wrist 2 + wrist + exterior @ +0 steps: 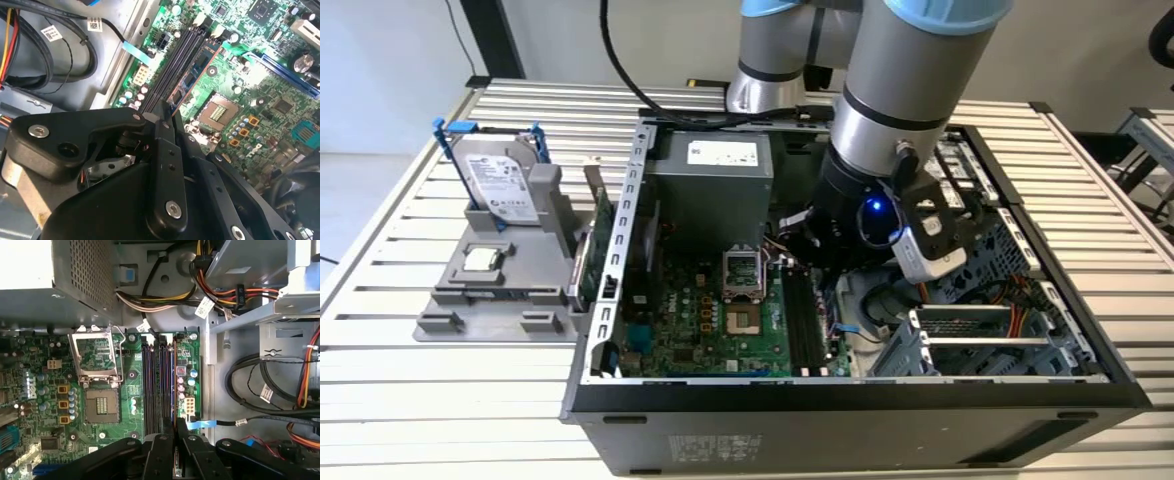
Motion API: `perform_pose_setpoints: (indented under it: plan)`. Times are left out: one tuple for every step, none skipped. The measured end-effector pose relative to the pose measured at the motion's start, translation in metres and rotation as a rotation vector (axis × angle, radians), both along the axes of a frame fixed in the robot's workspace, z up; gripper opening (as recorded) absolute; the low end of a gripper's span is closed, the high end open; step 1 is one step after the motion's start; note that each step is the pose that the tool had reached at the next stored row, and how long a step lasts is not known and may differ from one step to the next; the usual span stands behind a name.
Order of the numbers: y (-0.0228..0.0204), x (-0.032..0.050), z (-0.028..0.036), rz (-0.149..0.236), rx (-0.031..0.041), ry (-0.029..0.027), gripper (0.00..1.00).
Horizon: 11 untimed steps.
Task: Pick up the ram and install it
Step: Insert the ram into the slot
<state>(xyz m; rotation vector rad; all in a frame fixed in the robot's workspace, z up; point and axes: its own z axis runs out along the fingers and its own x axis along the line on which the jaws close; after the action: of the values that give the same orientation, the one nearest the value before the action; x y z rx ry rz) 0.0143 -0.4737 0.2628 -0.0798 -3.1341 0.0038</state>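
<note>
Second wrist view shows the ram [194,77] held, I think, by the gripper [167,114], which is clamped tight on the middle of it. It hangs inside the computer case [854,425], just above the long slots [157,385] near one edge of the green board [50,405].

If it comes down crooked or beside a slot, it could jam or scrape the board. A hard push might crack something.

I count one ram, four slots, one square socket [100,405] and one hard drive [500,180] near the table's [400,370] far corner.
</note>
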Motion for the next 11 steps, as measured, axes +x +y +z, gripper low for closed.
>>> perform_pose_setpoints:
  plan:
    - [0.0008, -0.0001, -0.0017, 0.0, 0.0, 0.0, 0.0]
    - [0.002, -0.0001, -0.0036, 0.0, -0.0002, 0.0001, 0.0]
    - [0.0032, 0.0, -0.0055, 0.0, -0.0001, 0.0, 0.0]
    - [0.0038, 0.0, -0.0072, 0.0, 0.0001, 0.0, 0.0]
    - [0.0041, 0.0001, -0.009, 0.0, 0.0, 0.0, 0.0]
    - [0.0043, 0.0, -0.0109, 0.0, 0.0001, 0.0, 0.0]
    - [0.0045, 0.0, -0.0126, 0.001, 0.0, 0.0, 0.0]
    - [0.0046, 0.0, -0.0144, 0.001, -0.0002, 0.0, 0.0]
    - [0.0047, 0.0, -0.0162, 0.001, -0.0005, 0.0001, 0.0]
    - [0.0047, 0.0, -0.0175, 0.002, -0.0005, 0.0, 0.0]
    - [0.0047, 0.0, -0.0185, 0.002, -0.0005, 0.0, 0.0]
